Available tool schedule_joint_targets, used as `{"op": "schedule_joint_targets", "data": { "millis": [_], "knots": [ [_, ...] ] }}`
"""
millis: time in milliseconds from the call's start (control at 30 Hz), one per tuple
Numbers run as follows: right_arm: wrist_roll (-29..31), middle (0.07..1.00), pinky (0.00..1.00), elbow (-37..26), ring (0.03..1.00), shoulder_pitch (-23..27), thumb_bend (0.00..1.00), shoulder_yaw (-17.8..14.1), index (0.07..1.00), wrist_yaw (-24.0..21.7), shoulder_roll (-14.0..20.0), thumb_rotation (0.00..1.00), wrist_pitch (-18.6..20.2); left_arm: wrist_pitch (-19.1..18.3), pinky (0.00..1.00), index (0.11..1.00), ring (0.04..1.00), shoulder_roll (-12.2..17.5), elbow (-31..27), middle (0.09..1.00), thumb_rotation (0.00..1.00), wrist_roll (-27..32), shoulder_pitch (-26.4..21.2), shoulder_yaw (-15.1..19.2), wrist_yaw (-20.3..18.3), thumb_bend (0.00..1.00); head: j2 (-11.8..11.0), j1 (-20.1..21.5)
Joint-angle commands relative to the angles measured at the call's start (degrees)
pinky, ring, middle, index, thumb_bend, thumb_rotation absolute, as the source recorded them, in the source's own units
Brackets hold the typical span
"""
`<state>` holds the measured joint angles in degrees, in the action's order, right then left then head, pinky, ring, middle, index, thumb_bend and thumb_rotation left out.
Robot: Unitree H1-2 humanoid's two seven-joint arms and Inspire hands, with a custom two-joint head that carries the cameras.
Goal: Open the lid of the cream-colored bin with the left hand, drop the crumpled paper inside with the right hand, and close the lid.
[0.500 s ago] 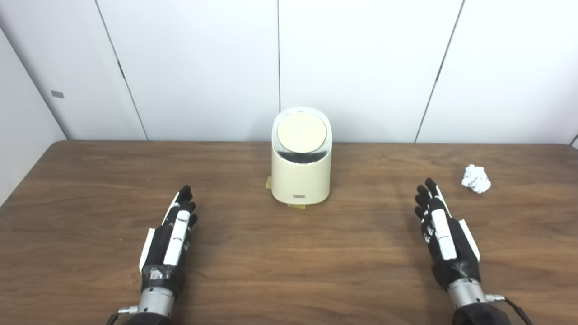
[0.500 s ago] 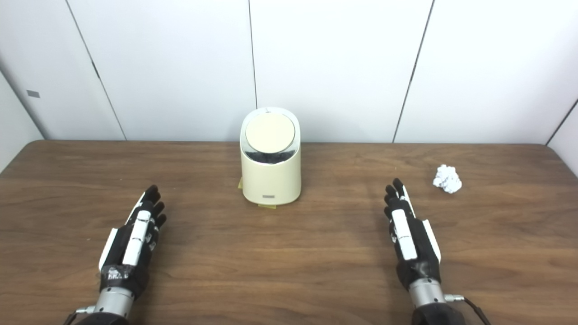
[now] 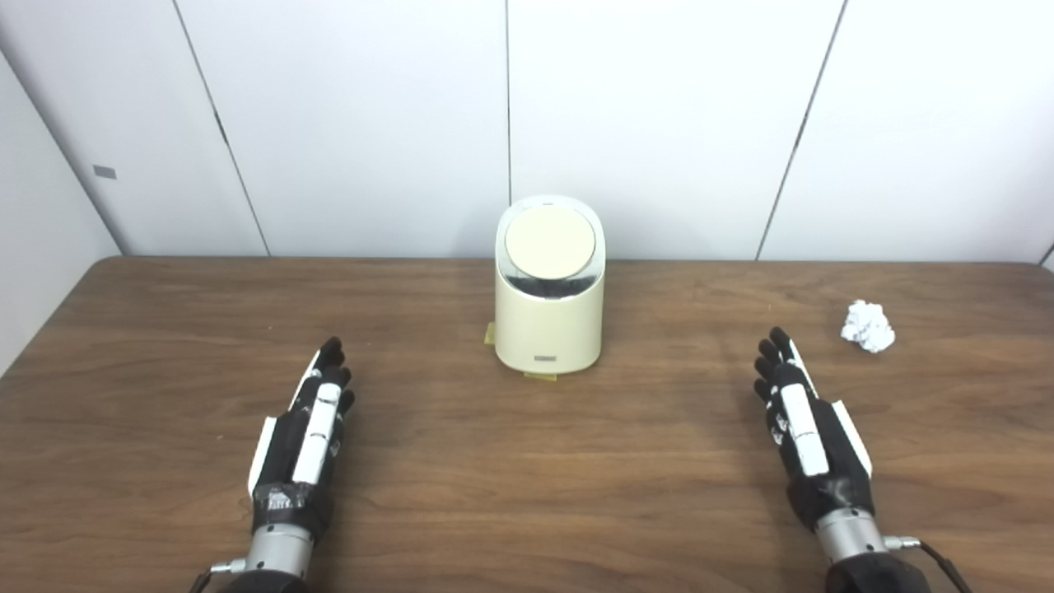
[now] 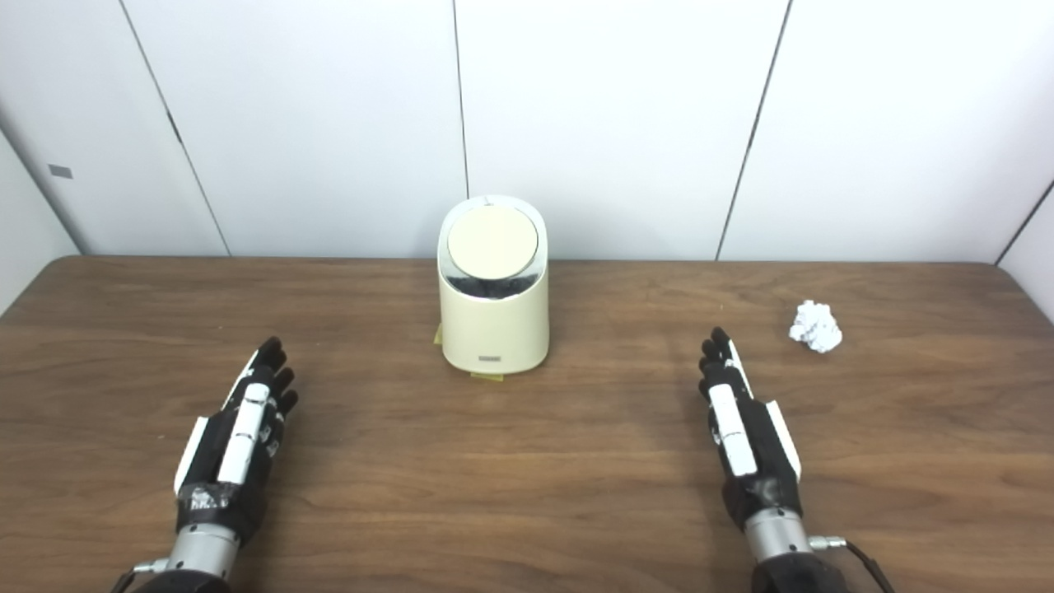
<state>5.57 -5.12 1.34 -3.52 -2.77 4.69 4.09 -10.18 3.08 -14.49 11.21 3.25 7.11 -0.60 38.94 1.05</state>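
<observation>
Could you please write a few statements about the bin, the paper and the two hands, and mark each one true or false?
1. The lid of the cream-colored bin is closed. True.
2. The crumpled paper lies inside the bin. False: it lies on the table, to the right of the bin and apart from it.
3. The right hand holds the paper. False: it is open and holds nothing, with the paper lying beyond its fingers.
4. The left hand is open and apart from the bin. True.
5. The bin lies tipped on its side. False: it stands upright near the table's far edge.
</observation>
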Motion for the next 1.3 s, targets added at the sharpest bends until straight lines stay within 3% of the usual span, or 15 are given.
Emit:
{"op": "schedule_joint_targets", "data": {
  "millis": [0,100,233,333,367,467,567,833,967,1267],
  "knots": [
    [-0.3,0.994,1.0,-0.4,0.989,1.8,0.59,0.1,1.0,-0.2,0.2,0.9,-2.7,-0.3,1.0,1.0,1.0,1.0,-2.8,0.99,0.56,-1.2,-2.3,-0.3,0.0,0.55,-0.4,0.5],
    [-0.4,0.992,1.0,0.6,0.99,1.9,0.59,0.2,1.0,-0.3,0.2,0.91,-3.3,-2.9,1.0,0.991,0.973,1.0,-4.4,0.962,0.4,-0.9,-4.6,0.4,1.2,0.68,-1.0,0.0],
    [-1.0,0.995,1.0,1.9,0.992,2.2,0.58,0.5,1.0,-0.3,0.3,0.93,-4.1,-10.2,0.96,0.998,0.967,2.1,-7.1,0.965,0.28,0.5,-12.3,1.4,2.2,0.77,-1.5,-0.8],
    [-1.6,0.989,1.0,3.1,0.987,2.7,0.59,0.6,1.0,-0.1,0.4,0.94,-4.5,-15.6,0.95,1.0,0.963,5.1,-7.9,0.97,0.26,-2.5,-18.9,-0.1,2.0,0.79,-1.9,-1.1],
    [-1.7,0.988,1.0,3.5,0.988,2.8,0.59,0.7,1.0,-0.2,0.4,0.94,-4.8,-16.3,0.95,1.0,0.961,7.1,-7.1,0.968,0.26,-6.0,-21.4,-2.1,1.8,0.79,-2.3,-1.2],
    [-2.2,0.989,0.97,4.7,0.981,3.1,0.58,0.7,1.0,0.1,0.2,0.95,-5.7,-16.7,0.9,0.968,0.916,11.4,-3.3,0.92,0.3,-13.8,-28.0,-6.8,0.1,0.86,-2.9,-1.2],
    [-2.4,0.986,0.96,4.9,0.974,3.3,0.58,0.8,1.0,0.2,-0.1,0.94,-5.8,-16.7,0.87,0.949,0.908,12.2,0.9,0.917,0.24,-17.6,-33.7,-9.2,-2.9,0.88,-3.1,-1.2],
    [-4.4,0.985,0.95,4.5,0.97,3.1,0.56,1.4,1.0,0.8,-0.1,0.95,-5.0,-16.7,0.84,0.932,0.916,9.1,11.1,0.922,0.12,-22.1,-44.3,-10.0,-10.7,0.87,-3.1,-1.6],
    [-5.1,0.982,0.95,4.3,0.969,3.1,0.55,1.7,1.0,0.7,-0.3,0.94,-4.8,-16.7,0.82,0.929,0.903,8.9,16.5,0.916,0.11,-24.7,-48.9,-12.8,-11.9,0.9,-3.1,-1.5],
    [-6.2,0.981,0.95,3.7,0.963,3.1,0.55,2.1,1.0,1.2,-1.0,0.96,-4.3,-16.0,0.75,0.945,0.881,8.9,26.5,0.917,0.06,-34.7,-55.7,-21.9,-10.2,0.92,-2.9,-1.0]
  ]
}}
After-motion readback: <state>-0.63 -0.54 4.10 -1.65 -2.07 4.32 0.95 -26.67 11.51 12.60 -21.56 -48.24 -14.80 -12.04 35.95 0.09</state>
